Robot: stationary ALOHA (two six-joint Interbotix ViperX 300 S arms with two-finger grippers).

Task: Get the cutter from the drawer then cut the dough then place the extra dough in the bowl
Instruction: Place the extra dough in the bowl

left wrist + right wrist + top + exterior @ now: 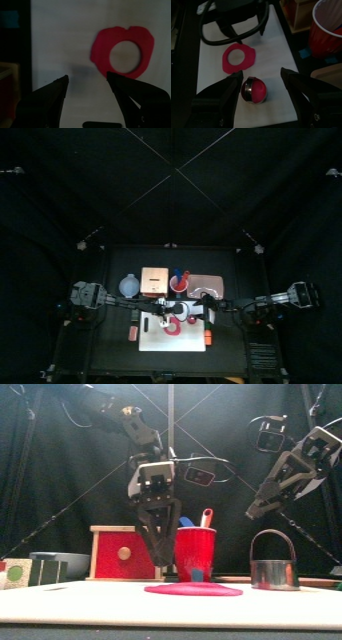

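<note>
White cutting board (pixel 107 606) sits closest to you at the front of the worktop. A flat pink-red dough ring (pixel 194 589) lies on it.

Your left claw (pixel 87 76) points down over the board with its jaws apart and nothing in them. The ring is just beside it, not between the jaws. I can't tell whether the tips touch the board.

Your right claw (pixel 261 72) hangs well above the board, jaws spread, nothing gripped. The cutter (pixel 254 90) stands right under it on the board's right part, near the ring but apart from it, with the wire handle up. In the right wrist view the inside of the cutter looks red.

Behind the board is the red cup (pixel 195 549) with a blue and a red toy knife sticking out. The wooden box (pixel 123 552) is left of the cup, red drawer front facing you. The blue-grey bowl (pixel 127 285) is left of the box at the back, and I can't make out what's in it. The pink tray (pixel 205 288) lies right of the cup.
</note>
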